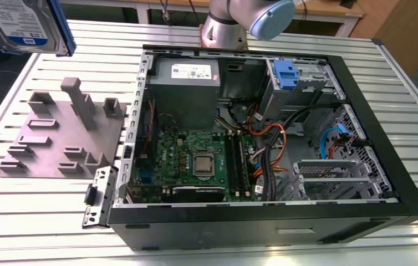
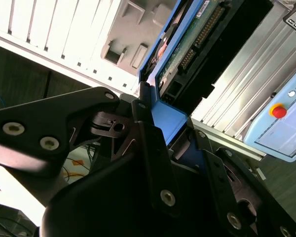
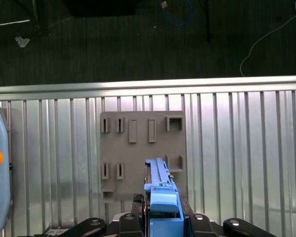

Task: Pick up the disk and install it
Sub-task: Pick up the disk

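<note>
Jaws are closed tight on the blue rail end of the disk (image 2: 197, 39), one black jaw of the gripper (image 2: 170, 133) pressed against each side of it in the second wrist view. That view shows the disk's green circuit-board underside and connector row, while the exterior view shows its white-and-blue label face (image 1: 24, 22), held high and well apart from the open computer case (image 1: 231, 227), at the exterior view's upper left. In the first wrist view the disk (image 3: 160, 185) appears edge-on as a thin blue strip between the jaws of the gripper (image 3: 160, 212), in line with the grey fixture plate (image 3: 140, 148). The exterior view cuts the disk off at the picture's top edge, and in the second wrist view its far end runs out of frame. Case and fixture plate (image 1: 54, 133) both lie on a slatted metal table (image 1: 31, 221), the plate just beside the case, with the arm's base (image 1: 228, 30) behind them. A pendant with a red button (image 2: 278, 111) lies on the slats, and beyond the table's edge is a dark floor (image 3: 113, 44) with loose cables.
</note>
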Robot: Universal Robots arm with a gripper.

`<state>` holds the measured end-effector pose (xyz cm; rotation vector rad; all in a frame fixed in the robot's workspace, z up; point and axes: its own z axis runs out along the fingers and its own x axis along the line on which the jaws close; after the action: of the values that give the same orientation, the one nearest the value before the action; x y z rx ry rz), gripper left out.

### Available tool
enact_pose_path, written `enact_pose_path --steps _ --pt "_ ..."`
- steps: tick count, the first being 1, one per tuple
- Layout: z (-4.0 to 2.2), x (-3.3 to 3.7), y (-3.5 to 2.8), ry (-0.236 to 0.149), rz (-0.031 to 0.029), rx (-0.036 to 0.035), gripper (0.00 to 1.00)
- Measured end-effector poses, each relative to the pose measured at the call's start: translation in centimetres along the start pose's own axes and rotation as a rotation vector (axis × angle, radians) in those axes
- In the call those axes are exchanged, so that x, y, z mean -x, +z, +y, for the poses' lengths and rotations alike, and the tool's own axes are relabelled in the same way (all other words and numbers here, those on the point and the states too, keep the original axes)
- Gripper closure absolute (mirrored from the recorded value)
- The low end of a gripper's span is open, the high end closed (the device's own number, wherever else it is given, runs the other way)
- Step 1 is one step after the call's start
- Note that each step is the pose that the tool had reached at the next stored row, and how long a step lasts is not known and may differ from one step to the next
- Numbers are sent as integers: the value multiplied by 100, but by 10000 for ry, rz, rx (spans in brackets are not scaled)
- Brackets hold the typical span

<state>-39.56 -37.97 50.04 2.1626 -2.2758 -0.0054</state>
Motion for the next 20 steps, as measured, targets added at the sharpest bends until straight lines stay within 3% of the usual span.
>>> enact_pose_path --steps 20 --pt "-53 3 -1 -1 1 1 64"
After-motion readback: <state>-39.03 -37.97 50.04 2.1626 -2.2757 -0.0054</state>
